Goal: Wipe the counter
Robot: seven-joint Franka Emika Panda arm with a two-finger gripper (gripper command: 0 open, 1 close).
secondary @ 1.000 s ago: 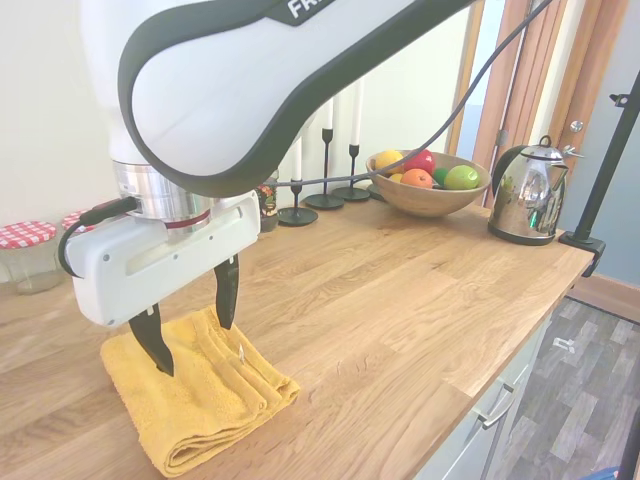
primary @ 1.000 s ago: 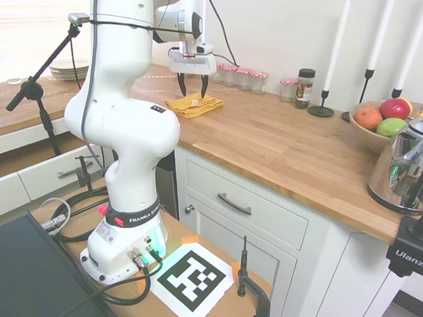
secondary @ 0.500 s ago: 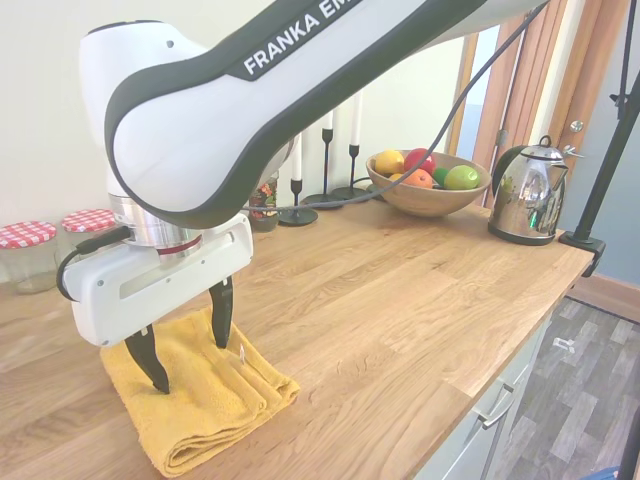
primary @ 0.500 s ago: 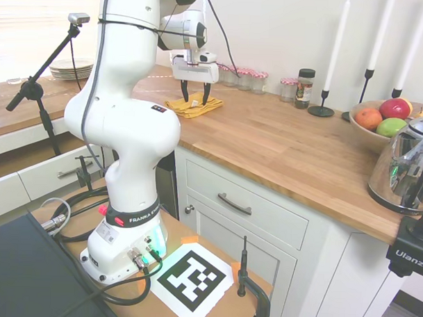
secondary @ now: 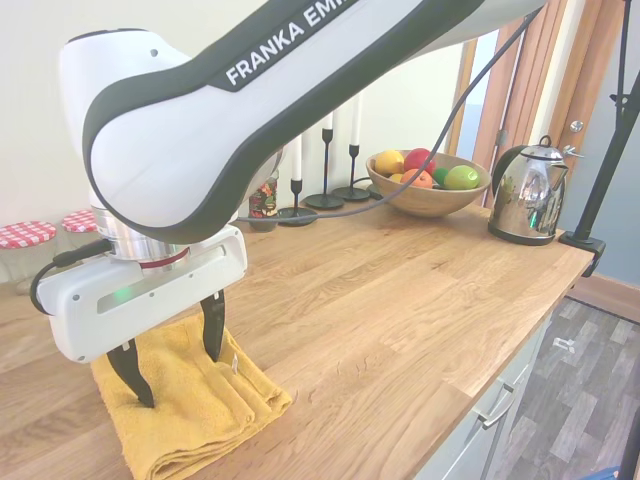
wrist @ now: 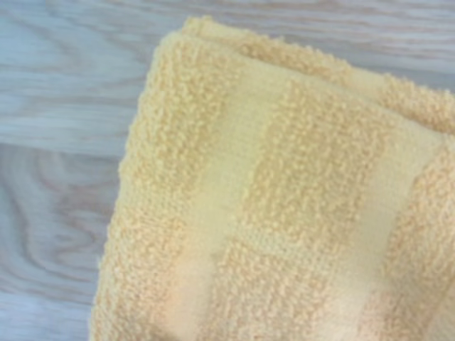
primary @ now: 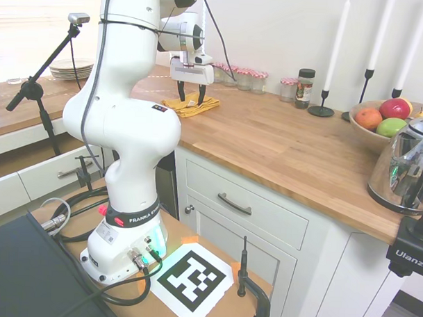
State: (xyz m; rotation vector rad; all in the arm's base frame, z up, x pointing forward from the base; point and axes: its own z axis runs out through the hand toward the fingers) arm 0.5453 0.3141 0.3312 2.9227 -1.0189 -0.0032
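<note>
I've got the gripper [secondary: 170, 350] spread, fingertips pressed down into the folded yellow towel [secondary: 190, 410] directly beneath, pinning it flat against the butcher-block counter [secondary: 400, 290] for wiping.

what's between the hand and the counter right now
A folded yellow towel lies on the counter, directly under the open hand, as the second exterior view shows.
</note>
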